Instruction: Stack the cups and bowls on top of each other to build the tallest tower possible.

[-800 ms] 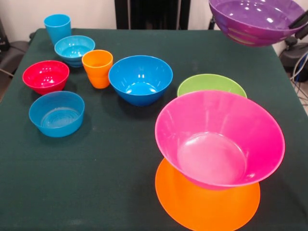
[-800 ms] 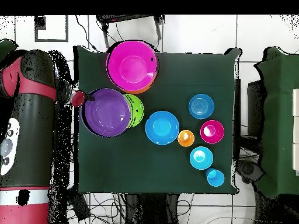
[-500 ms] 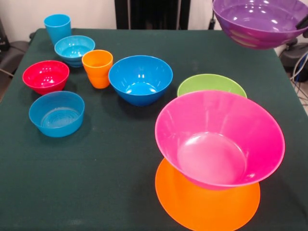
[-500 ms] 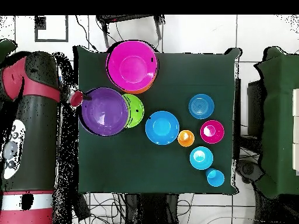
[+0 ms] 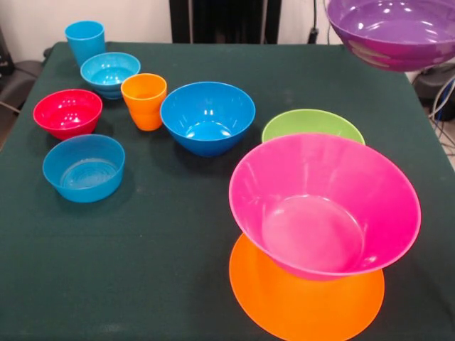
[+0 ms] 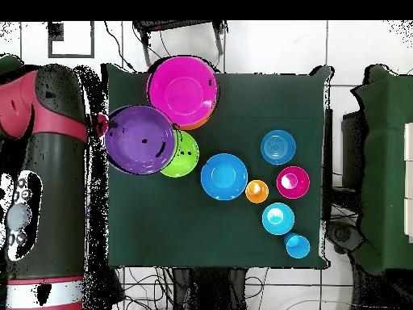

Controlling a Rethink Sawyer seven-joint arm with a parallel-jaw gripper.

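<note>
Your bench point(image 5: 163, 284) carries a dark green cloth, lying flat from edge to edge. Behind it you have a pale wall point(image 5: 135, 18) with a black upright panel point(image 5: 224, 20) standing against it at centre. From overhead, the floor point(image 6: 266, 44) is white tile with dark joints. Loose black cables point(image 6: 202, 282) lie on it along one side of the bench. A second green-covered surface point(image 6: 383, 161) stands just beside the bench, apart from it. Lighting is even; no windows show.
</note>
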